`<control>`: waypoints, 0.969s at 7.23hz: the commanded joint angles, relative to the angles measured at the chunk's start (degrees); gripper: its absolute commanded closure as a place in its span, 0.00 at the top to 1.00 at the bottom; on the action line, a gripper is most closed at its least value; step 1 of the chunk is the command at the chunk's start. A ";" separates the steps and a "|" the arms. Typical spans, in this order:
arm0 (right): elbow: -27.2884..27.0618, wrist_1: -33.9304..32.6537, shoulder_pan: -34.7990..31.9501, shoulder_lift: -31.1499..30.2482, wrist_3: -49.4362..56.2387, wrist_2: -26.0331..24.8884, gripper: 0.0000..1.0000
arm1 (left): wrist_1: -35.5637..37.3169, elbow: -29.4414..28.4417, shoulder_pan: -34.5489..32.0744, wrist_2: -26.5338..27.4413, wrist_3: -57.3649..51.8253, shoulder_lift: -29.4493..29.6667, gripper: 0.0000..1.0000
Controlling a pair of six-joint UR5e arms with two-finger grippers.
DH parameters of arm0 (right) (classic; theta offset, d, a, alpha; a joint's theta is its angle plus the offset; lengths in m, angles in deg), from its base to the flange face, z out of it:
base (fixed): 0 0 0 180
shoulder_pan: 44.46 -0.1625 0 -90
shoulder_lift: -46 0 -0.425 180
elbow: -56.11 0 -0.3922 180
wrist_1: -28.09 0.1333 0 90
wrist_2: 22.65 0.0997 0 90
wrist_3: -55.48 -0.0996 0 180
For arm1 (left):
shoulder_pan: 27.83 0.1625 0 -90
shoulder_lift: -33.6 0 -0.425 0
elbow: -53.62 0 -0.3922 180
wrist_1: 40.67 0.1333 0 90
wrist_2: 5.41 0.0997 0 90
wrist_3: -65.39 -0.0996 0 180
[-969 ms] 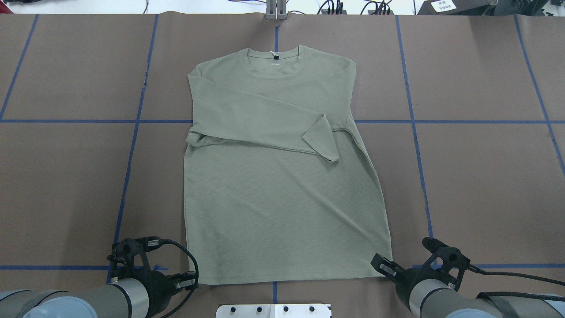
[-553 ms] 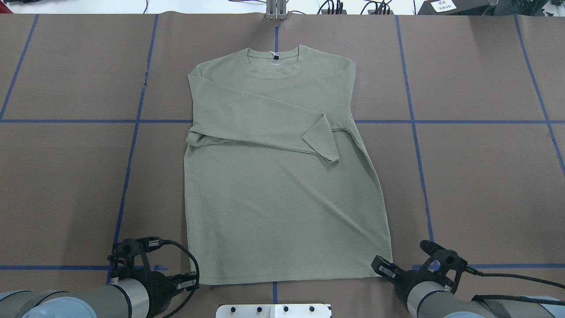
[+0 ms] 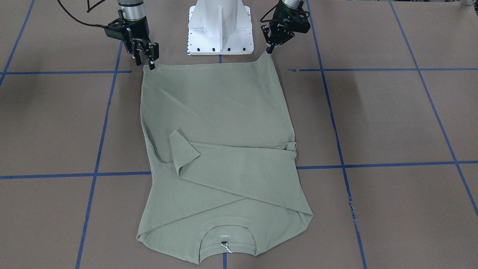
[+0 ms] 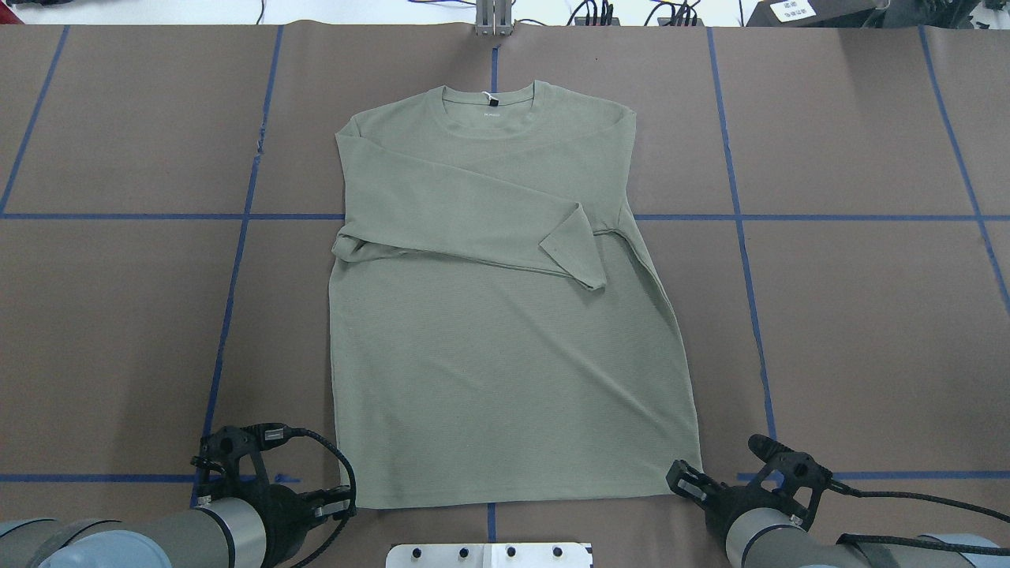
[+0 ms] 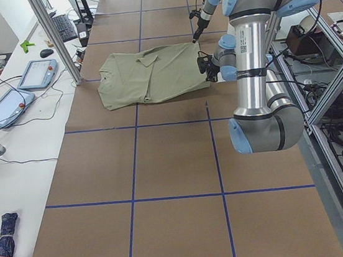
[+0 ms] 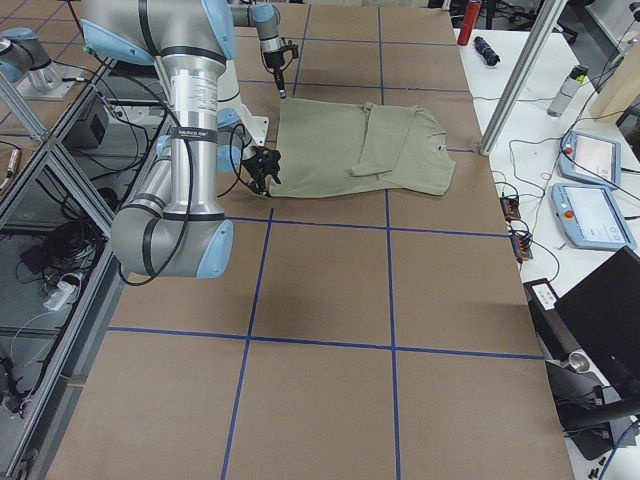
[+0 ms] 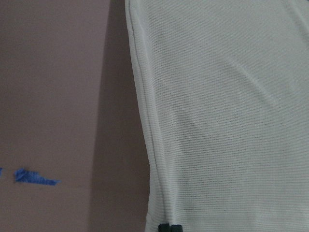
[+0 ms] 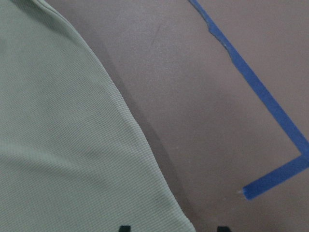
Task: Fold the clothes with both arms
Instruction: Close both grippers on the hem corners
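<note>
Sage-green shirt (image 4: 505,355) lying flat on the brown table (image 4: 868,331), its long axis running straight away from the robot: collar (image 4: 489,110) at the far end, hem (image 4: 513,498) at the near edge, both sleeves crossed over the chest. Left gripper (image 3: 269,48) is at the hem's left corner, fingers drawn together and apparently pinching the cloth. Right gripper (image 3: 148,64) is at the right corner, fingers apart and straddling the hem edge. Each arm stands equally near its own corner; the fold would carry the hem forward toward the collar.
</note>
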 commanded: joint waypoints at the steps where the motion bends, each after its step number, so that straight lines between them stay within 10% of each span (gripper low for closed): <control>1: 0.80 0.00 0.68 0.00 -0.07 -1.13 0.59 | 0.02 0.35 0.00 0.00 0.08 -0.18 0.00; 4: 1.41 0.00 1.04 0.88 -0.16 -1.83 0.49 | -0.07 0.44 0.00 0.09 0.26 -0.35 0.00; 6: 2.02 0.00 1.13 2.29 -0.25 -2.71 0.00 | -0.07 0.96 -0.09 0.09 0.35 -0.62 0.00; 7: 2.72 0.00 1.21 2.29 -0.25 -3.50 0.00 | 0.02 1.23 -0.09 0.09 0.35 -0.71 0.00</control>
